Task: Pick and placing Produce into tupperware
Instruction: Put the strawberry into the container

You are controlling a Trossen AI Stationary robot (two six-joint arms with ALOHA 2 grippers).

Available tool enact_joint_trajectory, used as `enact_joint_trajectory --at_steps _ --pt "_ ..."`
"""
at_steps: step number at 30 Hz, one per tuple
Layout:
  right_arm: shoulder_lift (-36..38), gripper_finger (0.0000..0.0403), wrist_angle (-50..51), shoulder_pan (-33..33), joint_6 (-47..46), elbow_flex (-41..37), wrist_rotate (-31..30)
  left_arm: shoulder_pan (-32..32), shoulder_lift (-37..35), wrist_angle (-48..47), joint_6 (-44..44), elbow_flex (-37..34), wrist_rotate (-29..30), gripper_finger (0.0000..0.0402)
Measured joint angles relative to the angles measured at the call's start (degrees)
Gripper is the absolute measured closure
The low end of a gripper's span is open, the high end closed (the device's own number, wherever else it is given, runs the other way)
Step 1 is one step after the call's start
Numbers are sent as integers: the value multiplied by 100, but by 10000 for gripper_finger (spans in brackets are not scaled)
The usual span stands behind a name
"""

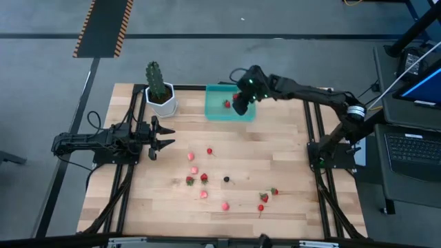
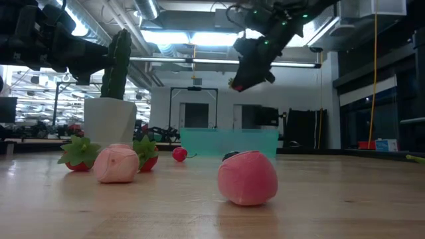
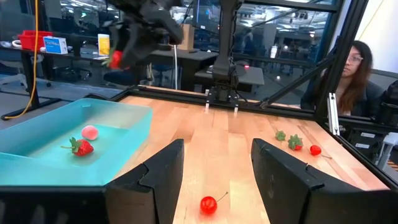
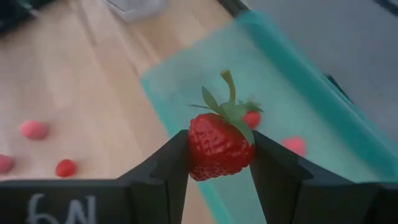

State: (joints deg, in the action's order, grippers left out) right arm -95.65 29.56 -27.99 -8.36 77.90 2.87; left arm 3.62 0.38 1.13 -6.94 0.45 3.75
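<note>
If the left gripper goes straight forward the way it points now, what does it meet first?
Probably the right arm, where it stands on the far side of the table from the left gripper; depth is uncertain.

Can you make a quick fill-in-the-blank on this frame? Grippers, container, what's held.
1. The right gripper is shut on a red ____.
2. It hangs above the teal ____.
3. The left gripper is open and holds ____.
4. The cactus stands in a ____ pot.

Missing words: strawberry; tupperware; nothing; white
</note>
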Motion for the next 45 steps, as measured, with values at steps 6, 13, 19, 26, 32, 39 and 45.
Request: enact_joint_trajectory --at_steps 6,13,19,26,32,39,45 --pt "-1013 252 1253 -464 148 1149 3 0 0 0 -2 0 0 221" --pt "-1988 252 1772 -620 319 1905 281 0 0 1 -2 1 0 221" --pt "-2409 252 1883 -645 568 2156 536 0 0 1 -2 2 0 221" --pt "-2768 252 1925 -765 580 2161 655 -1 0 0 1 1 0 221" --pt "-2944 252 1861 -829 603 2161 832 -2 0 1 2 2 0 221" --pt "-3090 252 1710 -834 1104 2161 1132 -2 0 0 2 2 0 221" --pt "-3122 252 1605 -887 1209 2161 1141 0 0 2 2 2 0 221"
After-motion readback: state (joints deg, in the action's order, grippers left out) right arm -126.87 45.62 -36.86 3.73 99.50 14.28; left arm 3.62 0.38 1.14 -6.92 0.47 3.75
